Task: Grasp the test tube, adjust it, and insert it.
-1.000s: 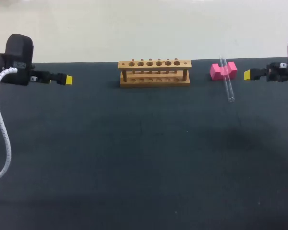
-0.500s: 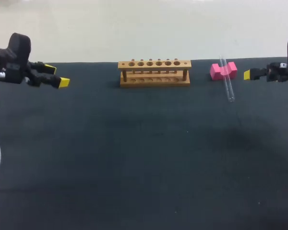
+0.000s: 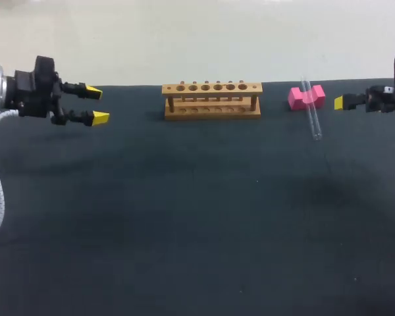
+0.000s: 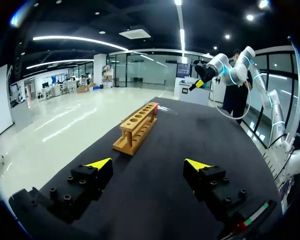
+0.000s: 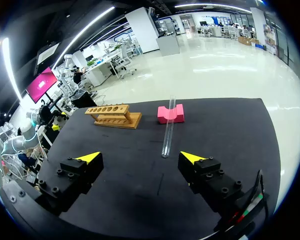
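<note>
A clear glass test tube [image 3: 311,113] leans with its upper end on a pink block [image 3: 306,97] and its lower end on the black table [image 3: 197,217]. Left of them stands a wooden rack [image 3: 212,100] with several empty holes. My left gripper [image 3: 96,105] hovers open at the far left, pointing toward the rack. In the left wrist view the rack [image 4: 136,128] lies well ahead of the open left gripper [image 4: 147,165]. My right gripper [image 3: 339,102] sits at the right edge. In the right wrist view the right gripper [image 5: 140,159] is open, with the tube [image 5: 168,131] and block [image 5: 170,113] just ahead of it.
The rack [image 5: 112,116] stands beyond and to the side of the tube in the right wrist view. The table's far edge runs close behind the rack and the block.
My left gripper has turned at the wrist, so both yellow tips now show, and has shifted a little toward the rack. The right arm, tube and rack have not moved.
</note>
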`<act>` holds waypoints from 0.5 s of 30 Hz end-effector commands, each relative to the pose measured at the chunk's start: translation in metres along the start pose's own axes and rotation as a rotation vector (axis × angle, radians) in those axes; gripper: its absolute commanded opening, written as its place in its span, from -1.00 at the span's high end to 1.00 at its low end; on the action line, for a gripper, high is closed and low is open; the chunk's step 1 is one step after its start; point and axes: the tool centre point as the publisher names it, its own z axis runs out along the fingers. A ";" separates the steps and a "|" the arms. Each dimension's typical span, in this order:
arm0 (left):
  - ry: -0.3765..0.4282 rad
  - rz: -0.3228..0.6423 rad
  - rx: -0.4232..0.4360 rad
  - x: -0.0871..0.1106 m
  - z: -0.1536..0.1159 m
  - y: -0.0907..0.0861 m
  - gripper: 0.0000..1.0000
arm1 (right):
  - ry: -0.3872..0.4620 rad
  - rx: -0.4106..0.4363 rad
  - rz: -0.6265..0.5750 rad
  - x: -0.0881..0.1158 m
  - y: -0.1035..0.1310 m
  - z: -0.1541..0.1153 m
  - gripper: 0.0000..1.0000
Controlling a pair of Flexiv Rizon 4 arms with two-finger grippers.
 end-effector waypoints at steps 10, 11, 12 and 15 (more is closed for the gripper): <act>-0.009 0.048 0.073 -0.003 0.049 0.025 -1.00 | 0.000 0.002 -0.001 0.000 0.000 -0.001 -1.00; -0.007 0.053 0.069 -0.003 0.052 0.026 -1.00 | 0.000 0.002 -0.001 0.000 0.000 -0.001 -1.00; -0.004 0.041 0.075 -0.004 0.054 0.027 -1.00 | 0.000 0.002 -0.001 0.000 0.000 -0.001 -1.00; -0.003 0.038 0.073 -0.004 0.060 0.030 -1.00 | 0.000 0.002 -0.001 0.000 0.000 -0.001 -1.00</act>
